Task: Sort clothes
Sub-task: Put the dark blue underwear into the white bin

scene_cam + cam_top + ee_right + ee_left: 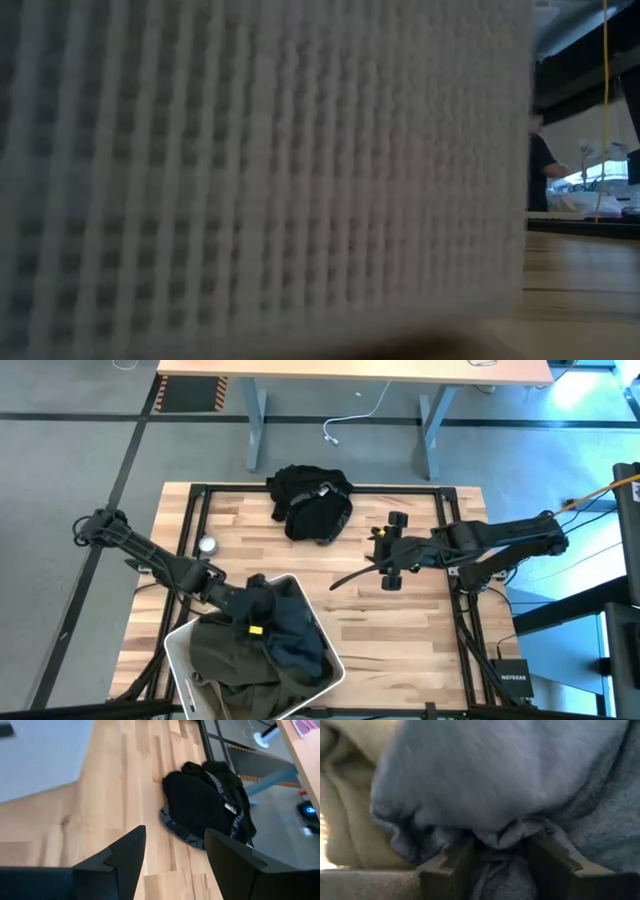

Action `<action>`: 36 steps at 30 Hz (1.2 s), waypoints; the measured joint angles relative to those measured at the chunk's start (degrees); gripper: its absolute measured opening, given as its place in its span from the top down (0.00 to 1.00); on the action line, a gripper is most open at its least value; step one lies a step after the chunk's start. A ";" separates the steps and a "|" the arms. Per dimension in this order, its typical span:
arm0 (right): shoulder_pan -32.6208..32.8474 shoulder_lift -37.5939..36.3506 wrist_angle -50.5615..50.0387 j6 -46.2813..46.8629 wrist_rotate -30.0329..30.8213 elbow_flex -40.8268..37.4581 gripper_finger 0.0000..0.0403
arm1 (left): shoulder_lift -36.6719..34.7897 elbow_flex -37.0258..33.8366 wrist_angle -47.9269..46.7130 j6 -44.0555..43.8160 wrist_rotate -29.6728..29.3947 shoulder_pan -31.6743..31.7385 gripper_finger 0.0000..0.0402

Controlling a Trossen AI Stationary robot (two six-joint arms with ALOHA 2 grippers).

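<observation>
A white plastic bin (178,650) stands at the table's near left and holds an olive-khaki garment (225,660) and a dark grey-blue garment (295,635). My left gripper (265,615) reaches into the bin and is shut on the grey-blue garment (510,775). A black garment (312,500) lies bunched on the table's far middle and also shows in the right wrist view (200,802). My right gripper (385,560) is open and empty above the table's right half, its fingers (175,855) pointing toward the black garment. No pale pink garment shows. My left gripper pinches a bunched fold (497,842) of the dark grey-blue garment between its two fingers, several layers gathered together. It comes from the table's left, slanting down into the bin. The garment lies in the bin on the olive-khaki one.
A small round silver object (207,545) lies on the table left of centre. A thin dark cable (350,575) curves by the right gripper. The bin's mesh wall (260,170) fills the low view; a person (541,170) shows far behind. A desk (350,370) stands beyond the table.
</observation>
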 joint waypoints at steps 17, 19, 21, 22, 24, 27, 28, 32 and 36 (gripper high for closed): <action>-1.78 -0.10 4.51 2.38 3.32 -7.73 0.45 | -2.80 13.23 -2.43 8.71 -8.06 -1.68 0.59; -1.78 -0.10 4.54 2.36 3.28 -7.73 0.45 | -2.73 16.92 -3.21 11.84 -8.30 -1.79 0.59; -1.78 -0.10 4.63 2.41 3.20 -7.73 0.45 | -2.79 20.27 -2.99 15.37 -8.74 -2.38 0.59; -1.78 -0.10 4.65 2.51 3.01 -7.73 0.45 | -2.86 21.81 -2.60 17.27 -8.93 -2.76 0.59; -1.78 -0.10 4.65 2.69 2.63 -7.73 0.45 | -2.93 23.32 -1.28 20.94 -8.83 -3.72 0.59; -1.78 -0.10 4.67 3.29 2.32 -7.73 0.45 | -2.15 22.67 2.78 24.24 -6.56 -4.73 0.59; -1.78 -0.10 4.69 3.42 2.33 -7.73 0.45 | -1.68 21.87 4.08 24.25 -5.54 -4.94 0.59; -1.78 -0.10 5.28 3.45 2.34 -7.73 0.45 | 2.20 17.69 5.17 19.56 -1.74 -5.10 0.59; -1.78 -0.10 5.30 3.77 2.31 -7.73 0.45 | 6.86 11.78 2.78 8.71 3.17 -5.11 0.59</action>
